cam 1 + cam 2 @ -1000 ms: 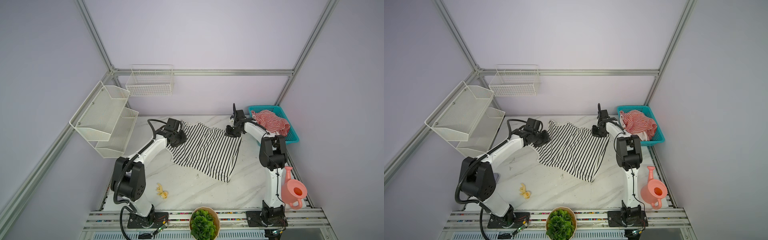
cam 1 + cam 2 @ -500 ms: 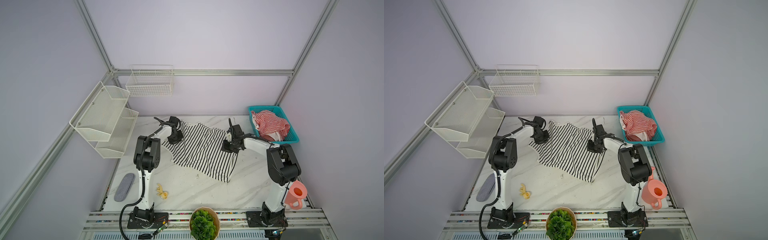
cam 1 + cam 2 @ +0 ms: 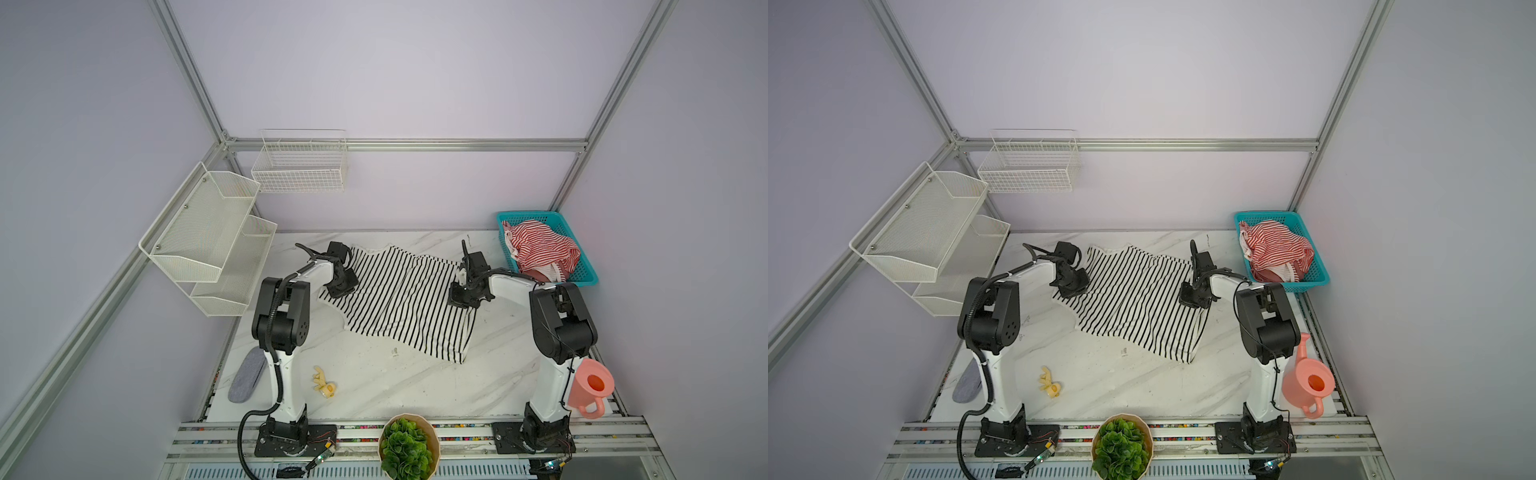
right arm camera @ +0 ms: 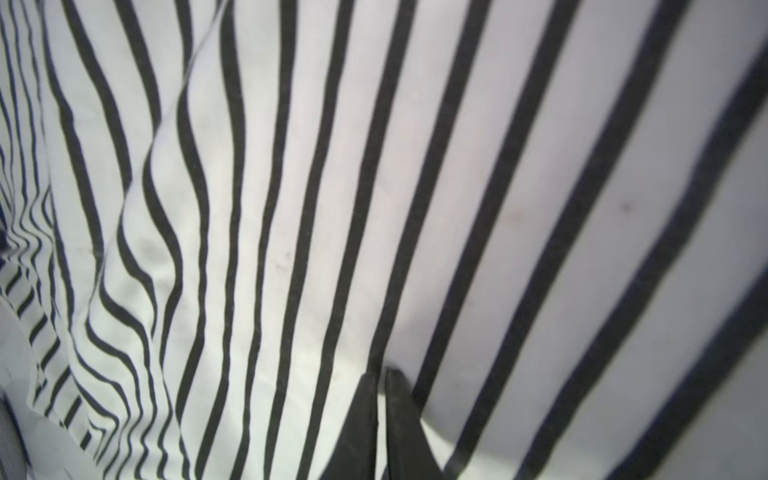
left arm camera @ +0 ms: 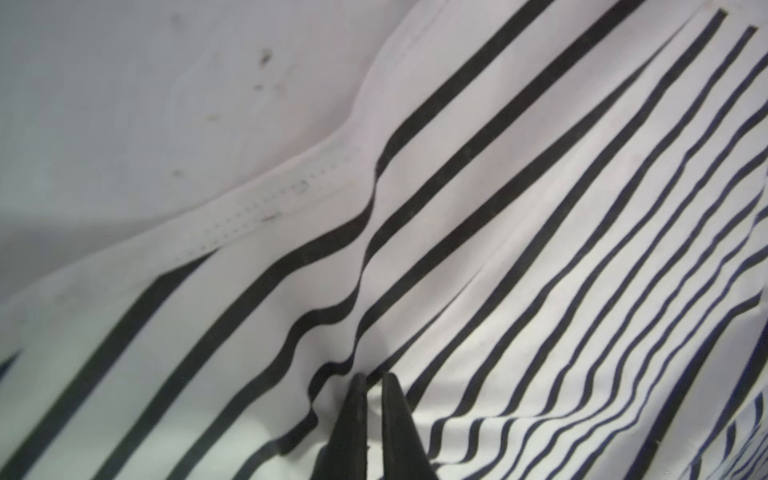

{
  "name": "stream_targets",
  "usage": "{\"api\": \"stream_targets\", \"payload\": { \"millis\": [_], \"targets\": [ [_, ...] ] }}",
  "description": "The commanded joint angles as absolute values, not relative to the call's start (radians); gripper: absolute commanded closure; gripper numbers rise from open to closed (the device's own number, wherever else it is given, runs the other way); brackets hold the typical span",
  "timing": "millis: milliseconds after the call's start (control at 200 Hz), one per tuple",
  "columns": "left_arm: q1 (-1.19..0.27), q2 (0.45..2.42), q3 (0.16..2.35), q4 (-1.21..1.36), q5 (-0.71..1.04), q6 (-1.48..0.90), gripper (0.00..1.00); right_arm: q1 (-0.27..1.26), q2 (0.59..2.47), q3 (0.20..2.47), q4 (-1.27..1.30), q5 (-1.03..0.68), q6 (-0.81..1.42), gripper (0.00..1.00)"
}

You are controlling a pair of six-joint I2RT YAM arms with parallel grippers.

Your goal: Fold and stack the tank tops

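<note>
Black-and-white tank top point(image 3: 399, 299) lies mid-frame on the table point(image 3: 395, 386); left end effector point(image 5: 371, 380) and right end effector point(image 4: 380, 374) each pinch its fabric. Red-and-white tank top point(image 3: 540, 249), crumpled in the right-side basket point(image 3: 584, 274), is partly hidden.

Left arm point(image 3: 282, 320) and right arm point(image 3: 561, 324): white shells, bulky black joint housings, small round holes on the left housing's side. Black base plates on the rail, lower frame. Thick ribbed black cable at the left base, thin black wire down the right. Left hand point(image 5: 373, 378), right hand point(image 4: 379, 376): black tapered fingers.
</note>
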State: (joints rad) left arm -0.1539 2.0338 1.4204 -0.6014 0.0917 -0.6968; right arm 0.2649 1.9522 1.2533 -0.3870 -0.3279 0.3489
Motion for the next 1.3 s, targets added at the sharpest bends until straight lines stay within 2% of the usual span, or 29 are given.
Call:
{"api": "stream_targets", "payload": {
  "millis": [0, 355, 570, 730, 865, 1150, 1295],
  "targets": [
    [-0.141, 2.000, 1.294, -0.634, 0.034, -0.747, 0.89, 0.223, 2.002, 1.298, -0.465, -0.261, 0.315, 0.89],
    [-0.141, 1.817, 1.133, -0.634, -0.023, -0.820, 0.88, 0.206, 2.194, 1.565, -0.560, -0.306, 0.212, 0.87],
    [-0.141, 1.762, 1.215, -0.667, -0.043, -0.804, 0.77, 0.206, 2.229, 1.642, -0.594, -0.346, 0.173, 0.87],
    [-0.147, 1.720, 1.350, -0.712, -0.040, -0.748, 0.67, 0.206, 2.092, 1.598, -0.561, -0.342, 0.187, 0.84],
    [-0.177, 1.628, 1.365, -0.734, -0.032, -0.687, 0.60, 0.208, 1.930, 1.496, -0.536, -0.312, 0.208, 0.79],
    [-0.333, 1.472, 1.206, -0.891, -0.009, -0.604, 0.38, 0.229, 1.597, 1.161, -0.489, -0.249, 0.321, 0.62],
    [-0.416, 1.455, 1.089, -0.911, 0.028, -0.655, 0.35, 0.240, 1.466, 1.027, -0.501, -0.210, 0.378, 0.59]
  ]
}}
